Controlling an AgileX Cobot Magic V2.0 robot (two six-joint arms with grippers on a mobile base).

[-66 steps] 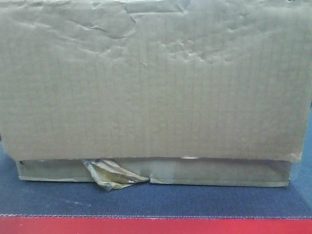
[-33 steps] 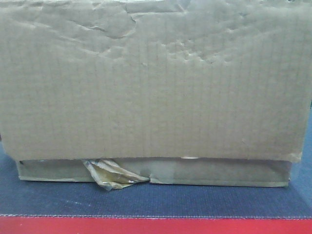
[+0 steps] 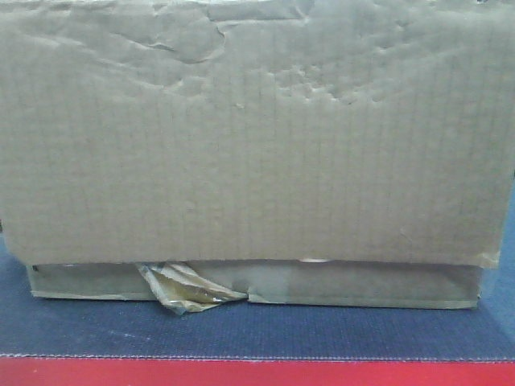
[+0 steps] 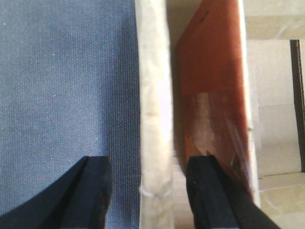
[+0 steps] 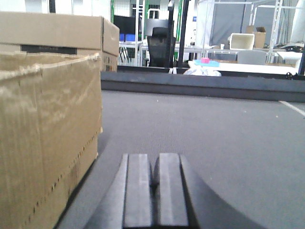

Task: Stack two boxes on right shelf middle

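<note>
Brown corrugated card fills nearly the whole front view: a wide plain brown corrugated cardboard box point(image 3: 257, 145), its face creased and dented along the top, with a crumpled scrap of clear tape point(image 3: 189, 293) hanging at its lower edge. It sits flat on a dark blue-grey woven mat point(image 3: 257, 331) whose red edge point(image 3: 257, 372) runs along the bottom of the picture. In the left wrist view the left gripper point(image 4: 150, 191) stands wide apart astride the box's pale cardboard wall point(image 4: 155, 119). One black finger point(image 4: 90, 195) is over the mat outside and the other is inside, beside a reddish-brown inner face point(image 4: 212, 71); a gap shows on each side of the wall, so nothing is pinched. The right gripper point(image 5: 155, 186) lies low over the mat with its two grey fingers pressed together and nothing between them. Just to its left stands the side of a brown cardboard box (whether it is the creased one seen from the front, I cannot tell), and a second plain brown cardboard box point(image 5: 52, 28) rises behind and above that one. A black office chair point(image 5: 159, 45) and tables sit far off beyond the mat.
</note>
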